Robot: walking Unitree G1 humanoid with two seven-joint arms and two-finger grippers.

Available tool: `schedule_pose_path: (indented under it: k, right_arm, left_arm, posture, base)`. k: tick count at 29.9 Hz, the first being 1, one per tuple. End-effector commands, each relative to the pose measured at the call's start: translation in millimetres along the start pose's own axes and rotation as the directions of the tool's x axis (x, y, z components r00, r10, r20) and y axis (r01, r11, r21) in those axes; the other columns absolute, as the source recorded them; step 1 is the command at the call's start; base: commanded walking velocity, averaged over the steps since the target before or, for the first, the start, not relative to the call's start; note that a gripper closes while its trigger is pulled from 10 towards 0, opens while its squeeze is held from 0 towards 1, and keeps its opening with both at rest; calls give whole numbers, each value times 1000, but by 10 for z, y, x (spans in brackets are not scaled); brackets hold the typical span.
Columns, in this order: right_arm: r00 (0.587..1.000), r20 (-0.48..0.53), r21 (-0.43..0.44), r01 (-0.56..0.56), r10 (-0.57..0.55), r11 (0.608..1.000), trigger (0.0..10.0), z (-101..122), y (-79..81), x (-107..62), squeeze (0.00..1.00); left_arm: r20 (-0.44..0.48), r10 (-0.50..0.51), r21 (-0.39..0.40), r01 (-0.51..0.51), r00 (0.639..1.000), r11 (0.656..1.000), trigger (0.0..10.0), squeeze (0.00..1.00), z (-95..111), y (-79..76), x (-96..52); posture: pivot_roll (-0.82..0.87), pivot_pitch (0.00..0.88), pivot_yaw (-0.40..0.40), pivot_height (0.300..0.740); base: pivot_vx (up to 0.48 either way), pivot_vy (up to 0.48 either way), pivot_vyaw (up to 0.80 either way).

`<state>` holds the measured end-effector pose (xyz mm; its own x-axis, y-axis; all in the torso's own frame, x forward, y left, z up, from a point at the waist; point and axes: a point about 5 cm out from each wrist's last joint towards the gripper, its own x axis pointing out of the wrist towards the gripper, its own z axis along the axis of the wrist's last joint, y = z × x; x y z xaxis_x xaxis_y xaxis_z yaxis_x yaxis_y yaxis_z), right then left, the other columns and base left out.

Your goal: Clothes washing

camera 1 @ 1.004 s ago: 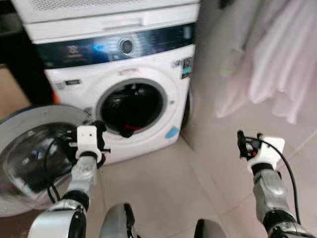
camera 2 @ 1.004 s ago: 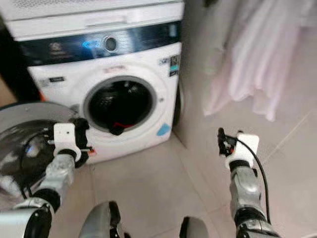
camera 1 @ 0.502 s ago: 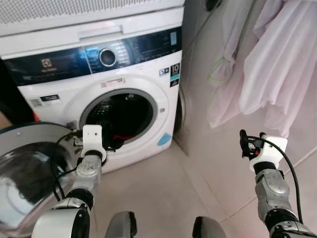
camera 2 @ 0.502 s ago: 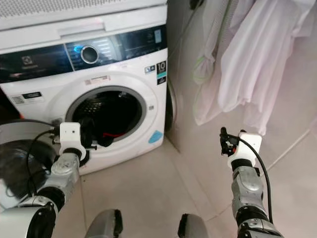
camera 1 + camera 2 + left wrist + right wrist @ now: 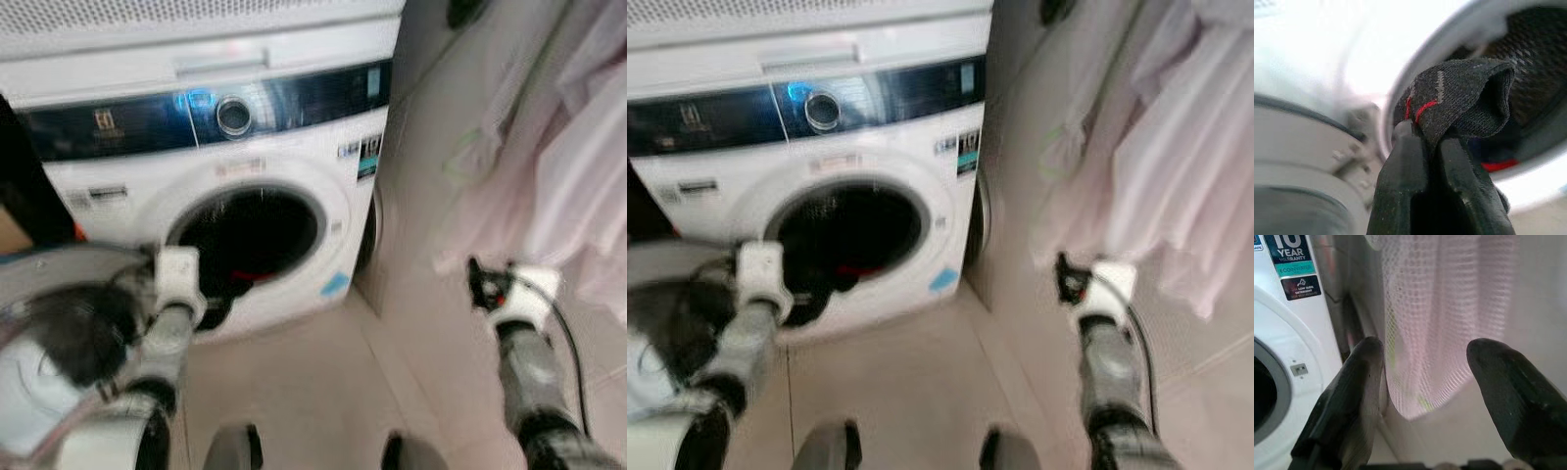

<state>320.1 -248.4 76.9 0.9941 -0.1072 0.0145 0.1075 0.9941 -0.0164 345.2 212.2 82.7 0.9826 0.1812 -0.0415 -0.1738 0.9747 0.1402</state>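
my view swings right, blurry, arms move too | left gripper pinches dark sock at washer mouth | right gripper spread wide, empty, facing pink mesh bag | open door crowds my left

Access to washer mouth: partly obstructed on the left, open floor on the right.

The round opening of the washing machine faces the near side, unblocked across its upper and right part; dark laundry lies over its lower left lip. The open door stands out to the left, narrowing approach from that side. Bare floor lies before the machine. On the right, hanging pale cloth and a mesh bag crowd the wall.
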Motion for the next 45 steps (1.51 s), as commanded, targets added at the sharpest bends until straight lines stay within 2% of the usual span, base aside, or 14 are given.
schedule_pose_path:
  k: [1, 13, 17, 22, 28, 34, 41, 45]
  right_arm:
    - [999, -24, 5, 34, -33, 999, 10000, -62, -105, -65, 0]
    - [999, -23, 6, 29, -29, 1000, 10000, -60, -99, -61, 0]
    - [999, -20, 9, 29, -29, 1000, 10000, -55, -95, -58, 0]
    - [999, -21, 8, 30, -30, 1000, 10000, -56, -93, -59, 0]
    - [999, -18, 6, 29, -29, 1000, 10000, -52, -97, -58, 0]
    - [999, -19, 6, 28, -28, 1000, 10000, -48, -100, -55, 0]
    - [999, -27, -10, 19, -19, 1000, 10000, -63, -90, -62, 0]
    - [990, -140, -19, 10, -12, 1000, 10000, -240, -93, -136, 0]
  left_arm:
    - [-5, -17, -24, 17, 1000, 1000, 10000, 0, 0, -108, -5]
    - [-42, -35, -22, 34, 999, 999, 10000, 0, -67, -122, -29]
    - [-103, -29, -9, 28, 994, 1000, 10000, 0, -201, -94, -88]
    - [-241, -32, 15, 37, 970, 999, 10000, 0, -491, -55, -244]
    - [-322, -33, 22, 42, 946, 999, 10000, 0, -684, -24, -378]
    - [-335, -30, 16, 38, 942, 999, 10000, 0, -708, -21, -394]
    - [-335, -31, 13, 38, 942, 999, 10000, 0, -691, -40, -379]
    - [-332, -32, 8, 36, 943, 999, 10000, 0, -683, -50, -373]
  posture:
    - [42, 43, -4, 599]
    - [42, 42, -5, 599]
    - [40, 43, -5, 599]
    - [36, 45, -4, 599]
    - [35, 46, -5, 599]
    - [34, 50, -8, 599]
    - [34, 50, -8, 599]
    - [32, 48, -6, 599]
  base:
    - [251, 0, 0]
    - [251, 0, 0]
    - [0, 0, 0]
    - [0, 0, 0]
    - [0, 0, 0]
    - [0, 0, 0]
    - [279, 0, 0]
    - [294, 0, 0]
